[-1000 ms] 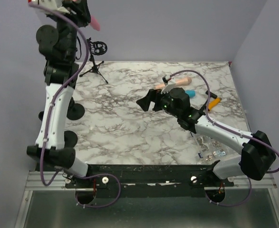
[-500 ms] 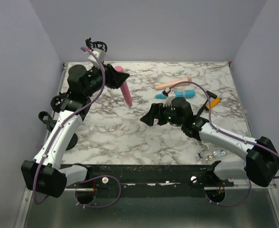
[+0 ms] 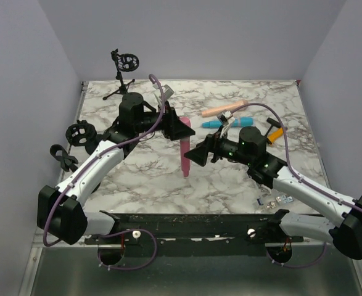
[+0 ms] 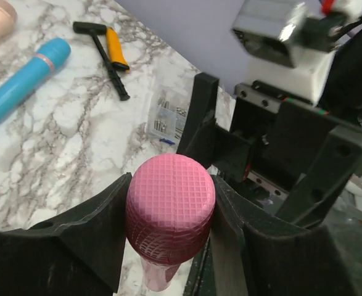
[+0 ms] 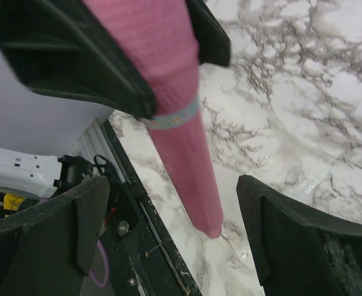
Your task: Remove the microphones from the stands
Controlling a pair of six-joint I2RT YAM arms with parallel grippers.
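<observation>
My left gripper [image 3: 179, 131] is shut on the head of a pink microphone [image 3: 184, 157], which hangs handle-down over the middle of the marble table. In the left wrist view the pink mesh head [image 4: 170, 206] sits between both fingers [image 4: 97, 234]. My right gripper [image 3: 200, 152] is open just right of the handle; in the right wrist view the pink handle [image 5: 190, 160] hangs between its spread fingers [image 5: 292, 228] without touching them. The black tripod stand [image 3: 124, 74] is at the back left with an empty clip.
A peach microphone [image 3: 224, 110], a blue microphone [image 3: 230, 121] and an orange-handled tool [image 3: 275, 131] lie at the back right. A clear box of small parts lies at the front right. Black clips [image 3: 77, 132] sit at the table's left edge.
My left arm has carried the pink microphone from high above the stand down and right to mid-table. My right gripper has moved a little toward the front, its open fingers now either side of the handle.
</observation>
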